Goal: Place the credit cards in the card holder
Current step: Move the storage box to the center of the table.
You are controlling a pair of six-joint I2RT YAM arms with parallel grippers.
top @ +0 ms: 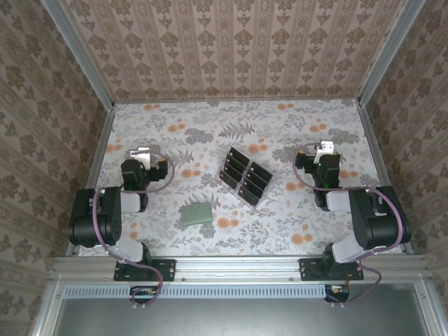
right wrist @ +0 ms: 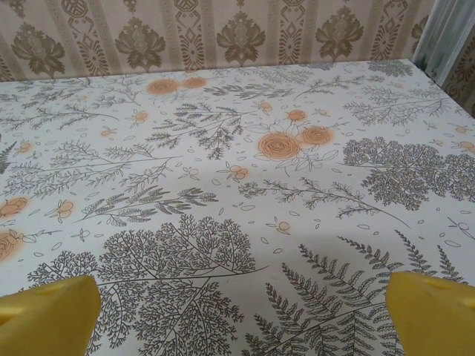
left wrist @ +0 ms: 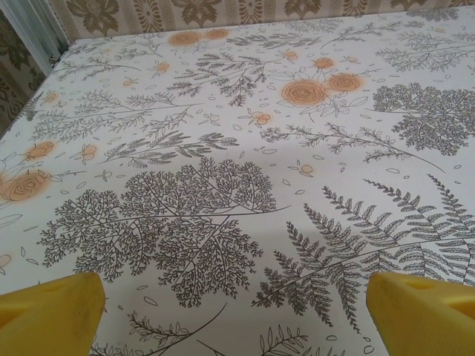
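Several black credit cards (top: 245,176) lie in two rows in a clear tray at the middle of the table. The green card holder (top: 195,213) lies folded flat in front and to the left of them. My left gripper (top: 141,155) rests over the left side of the table, well left of the cards, open with nothing between its yellow fingertips (left wrist: 52,311). Over the right side, my right gripper (top: 325,150) is open too, with its yellow fingertips (right wrist: 438,315) spread above bare cloth.
A floral cloth (top: 280,126) covers the table. Patterned walls enclose it at the back and both sides. Metal rails (top: 238,266) run along the near edge by the arm bases.
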